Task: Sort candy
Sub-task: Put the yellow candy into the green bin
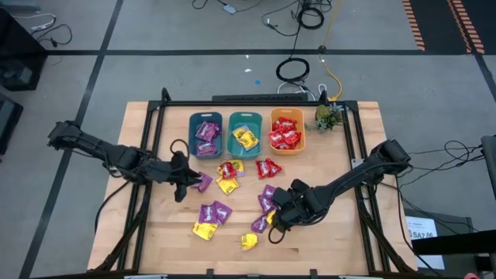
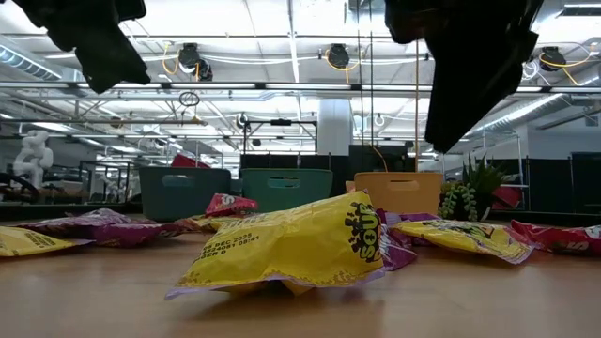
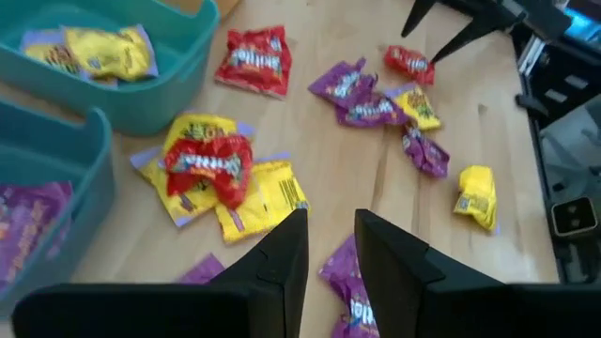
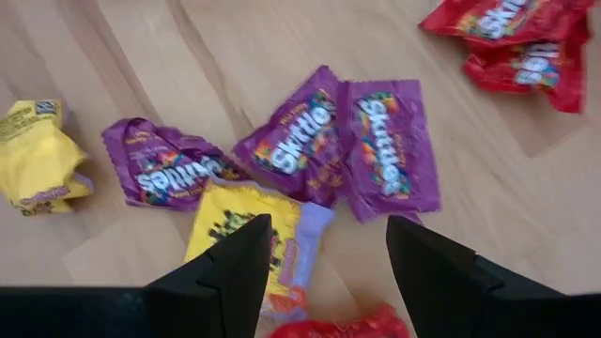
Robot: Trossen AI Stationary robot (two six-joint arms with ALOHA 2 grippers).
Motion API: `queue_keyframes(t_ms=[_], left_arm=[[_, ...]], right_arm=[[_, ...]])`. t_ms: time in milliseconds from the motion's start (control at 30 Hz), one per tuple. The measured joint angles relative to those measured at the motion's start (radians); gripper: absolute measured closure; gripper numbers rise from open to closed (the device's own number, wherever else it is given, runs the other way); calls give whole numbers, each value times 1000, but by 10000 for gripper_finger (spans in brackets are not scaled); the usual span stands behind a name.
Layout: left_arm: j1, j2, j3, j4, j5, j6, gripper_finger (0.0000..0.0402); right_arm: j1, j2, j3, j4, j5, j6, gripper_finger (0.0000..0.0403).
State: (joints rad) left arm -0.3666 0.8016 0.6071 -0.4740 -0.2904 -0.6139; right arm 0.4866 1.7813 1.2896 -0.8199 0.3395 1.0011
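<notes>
Many candy packets (image 1: 232,177) lay loose on the table (image 1: 155,240), between the two grippers and in front of three bins (image 1: 246,132); some were already sorted, purple in the left teal bin (image 1: 206,132), yellow in the middle one, red in the orange bin (image 1: 287,130)

The packets looked light, soft and crinkly, with slick foil that would likely slip from a shallow pinch. A flat packet gave little to catch, so a raised crimped end or a puckered edge seemed the best place to take hold, pressing down a little first

The left gripper (image 3: 329,246) hovered over the table with fingers a narrow gap apart and nothing between them; a purple packet (image 3: 347,291) lay just below its tips and a red-on-yellow heap (image 3: 208,169) just ahead

The right gripper (image 4: 329,253) hung with fingers wide apart and empty, right above a yellow packet (image 4: 246,225), with purple ones (image 4: 329,141) just beyond, overlapping each other

Overlaps meant a grab could lift two colours at once. Bare wood near the table's front edge gave room to slide a packet clear. The bin walls and the plant (image 1: 327,116) beside the orange bin were the edges to mind
</notes>
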Motion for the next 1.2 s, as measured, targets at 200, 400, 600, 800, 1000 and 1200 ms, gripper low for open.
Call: queue_keyframes(t_ms=[200, 400, 600, 800, 1000, 1200], left_arm=[[-22, 50, 0, -1, -5, -8, 302], [-22, 53, 0, 0, -4, -8, 302], [-22, 56, 0, -6, -4, -8, 302], [-21, 56, 0, -5, -4, 23, 302], [-21, 56, 0, -6, -4, 48, 302], [-21, 56, 0, -5, -4, 48, 302]], right_arm=[[0, 21, 0, 57, -6, -25, 200], [4, 30, 0, 100, -56, -58, 200], [21, 101, -15, 143, -132, 15, 200], [36, 221, -10, 197, -174, 43, 200], [45, 281, -6, 273, -164, 90, 200], [46, 269, -12, 266, -148, 85, 234]])
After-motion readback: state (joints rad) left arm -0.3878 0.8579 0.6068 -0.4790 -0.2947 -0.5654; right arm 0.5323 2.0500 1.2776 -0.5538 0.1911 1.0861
